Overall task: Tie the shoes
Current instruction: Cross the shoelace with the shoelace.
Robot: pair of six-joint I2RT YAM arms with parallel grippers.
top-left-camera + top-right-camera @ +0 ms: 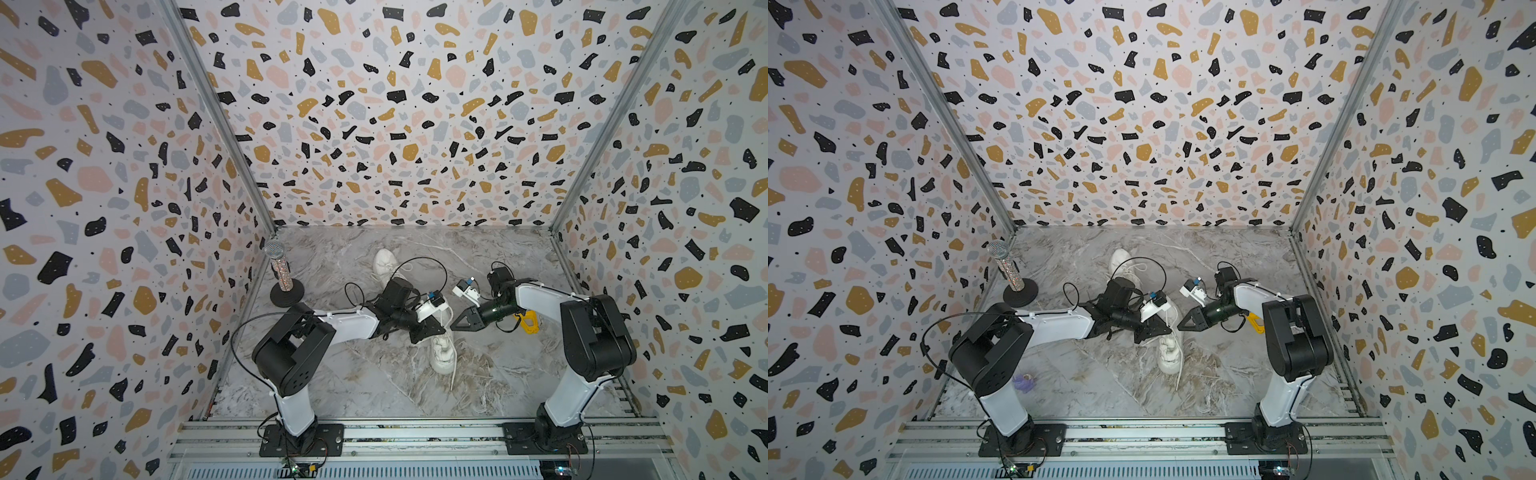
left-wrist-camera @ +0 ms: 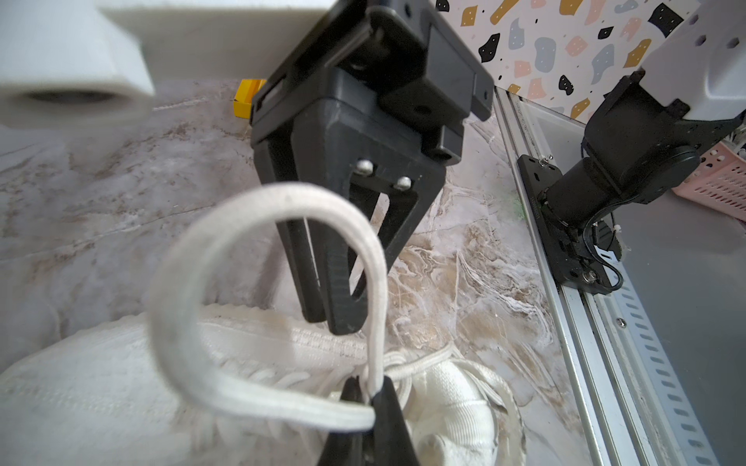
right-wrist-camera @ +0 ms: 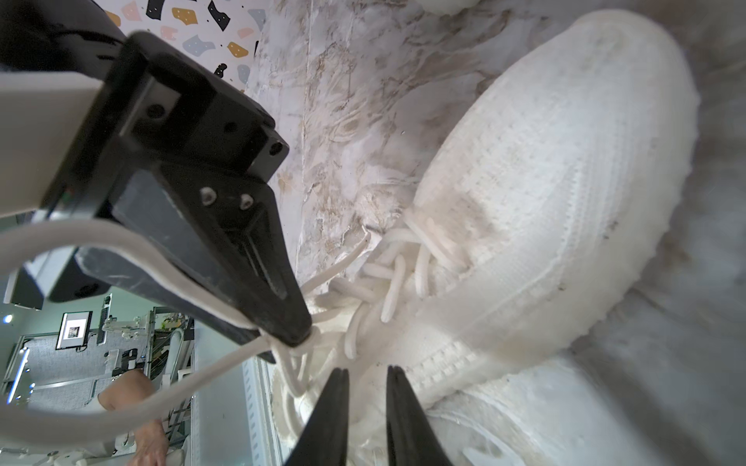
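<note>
left tool (image 2: 369,387): pinched shut on lace loop (image 2: 258,201), holds it up (so it won't flop) | right tool (image 3: 367,370): jaws a bit apart, empty, aimed at the laces on the shoe (image 3: 545,181), I'd guess to grab next

The near shoe (image 1: 442,353) sits upright mid-tabletop (image 1: 332,374), cream knit with a chunky sole, its white lace (image 2: 282,197) raised in a loop. The far shoe (image 1: 384,264) lies behind, partly hidden.

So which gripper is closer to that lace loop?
Left. The left gripper is pinching the lace loop at its base, above the shoe. The right gripper is right beside the loop, jaws slightly apart, holding nothing.
</note>
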